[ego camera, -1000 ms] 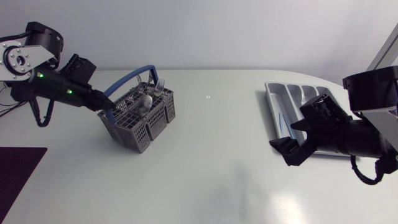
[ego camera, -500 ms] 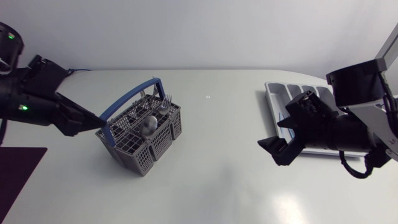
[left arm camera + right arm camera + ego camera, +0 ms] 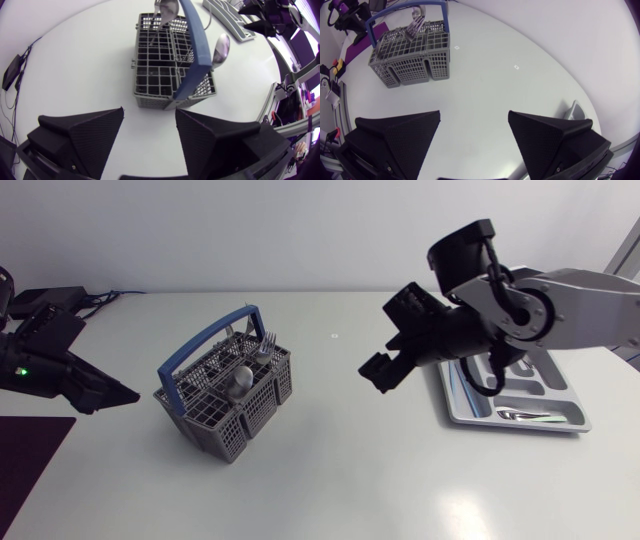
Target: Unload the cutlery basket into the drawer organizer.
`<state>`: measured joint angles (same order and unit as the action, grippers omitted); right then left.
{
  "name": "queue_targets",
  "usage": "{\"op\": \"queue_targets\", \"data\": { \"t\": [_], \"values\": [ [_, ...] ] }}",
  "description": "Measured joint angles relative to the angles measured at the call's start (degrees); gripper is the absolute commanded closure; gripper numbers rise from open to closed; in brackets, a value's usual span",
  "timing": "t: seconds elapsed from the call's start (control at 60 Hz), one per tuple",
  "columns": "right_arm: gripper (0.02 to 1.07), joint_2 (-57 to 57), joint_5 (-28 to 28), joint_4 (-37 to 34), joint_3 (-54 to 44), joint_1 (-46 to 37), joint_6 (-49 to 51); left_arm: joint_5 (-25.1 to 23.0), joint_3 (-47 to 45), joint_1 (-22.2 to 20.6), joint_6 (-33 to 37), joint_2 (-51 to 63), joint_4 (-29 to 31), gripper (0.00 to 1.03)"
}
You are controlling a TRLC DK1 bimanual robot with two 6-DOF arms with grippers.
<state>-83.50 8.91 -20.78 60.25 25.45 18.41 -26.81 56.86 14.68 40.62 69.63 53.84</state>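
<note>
Grey plastic lattice basket (image 3: 215,420), blue arched handle (image 3: 205,340); shiny metal spoon (image 3: 238,383) inside.

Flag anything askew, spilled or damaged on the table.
Nothing looks spilled or damaged. The cutlery basket sits turned at an angle to the table edge, but flat on its base, handle up, cutlery standing inside. The drawer organizer lies flat, partly behind the right arm.

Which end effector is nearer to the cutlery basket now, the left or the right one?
The left. The left end effector sits just beside the cutlery basket; the right end effector hangs farther off, toward the drawer organizer.
</note>
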Motion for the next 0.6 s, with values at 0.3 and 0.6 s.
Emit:
{"op": "queue_targets", "data": {
  "t": [0.3, 0.6],
  "values": [
    [0.10, -15.0, 8.6, 1.7, 15.6, 0.8, -1.7, -1.5, -1.9, -4.8, 4.1, -5.1, 3.3, 0.15],
    [0.10, -27.4, 17.7, 0.4, 32.4, 2.0, 1.4, -1.7, -5.3, -7.3, 6.2, -5.8, 3.7, 0.15]
  ]
}}
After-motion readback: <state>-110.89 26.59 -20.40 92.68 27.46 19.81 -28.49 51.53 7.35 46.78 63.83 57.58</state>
